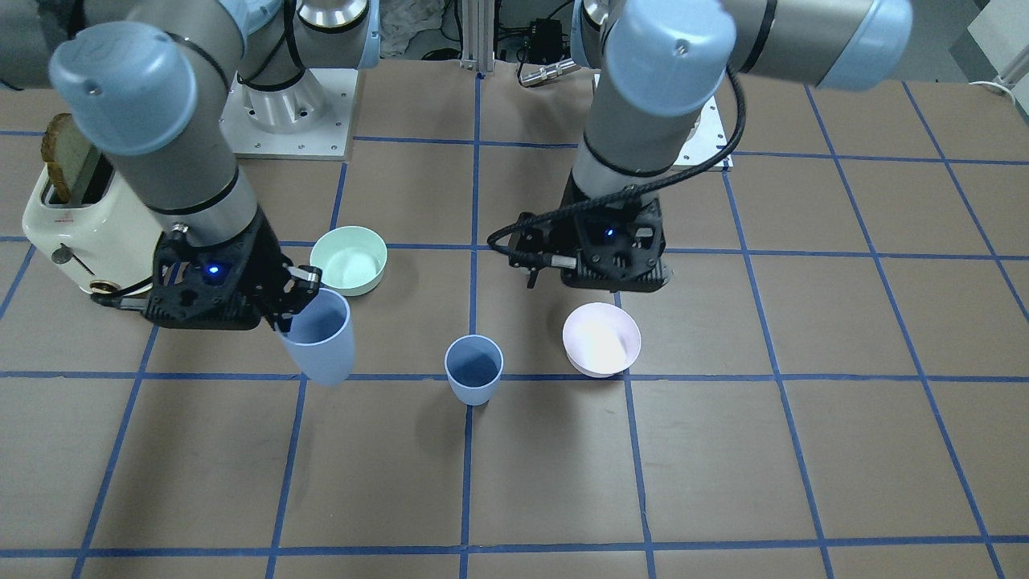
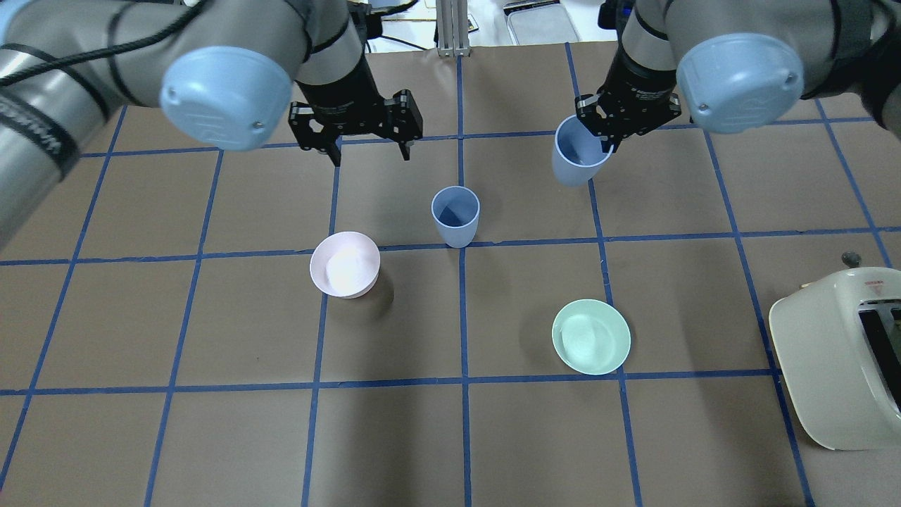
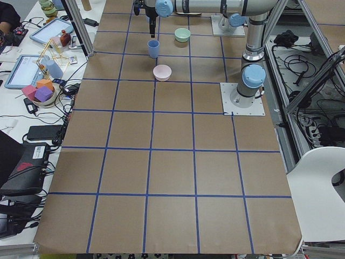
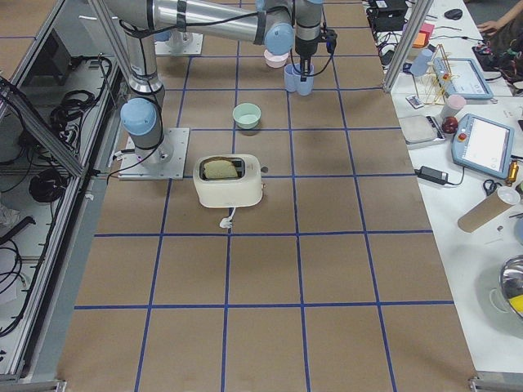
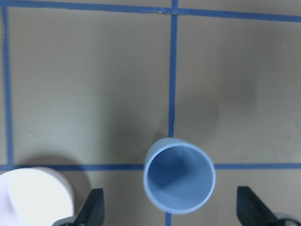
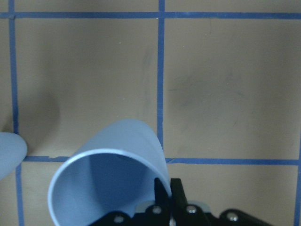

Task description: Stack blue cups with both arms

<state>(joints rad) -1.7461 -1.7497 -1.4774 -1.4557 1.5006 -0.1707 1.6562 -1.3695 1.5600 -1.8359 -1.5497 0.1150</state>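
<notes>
**Get the held cup over the other one**

Front view: your right end effector (image 1: 291,301) pinches the rim of the lifted blue cup (image 1: 320,347), which hangs tilted.

Overhead view: your left end effector (image 2: 369,149) is spread wide and empty, near the standing blue cup (image 2: 455,215).

I'd straighten the lifted blue cup, line it up above, then lower slowly.

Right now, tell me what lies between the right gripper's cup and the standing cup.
Nothing: the overhead view shows only bare table between the held cup in the right gripper and the standing cup.
</notes>
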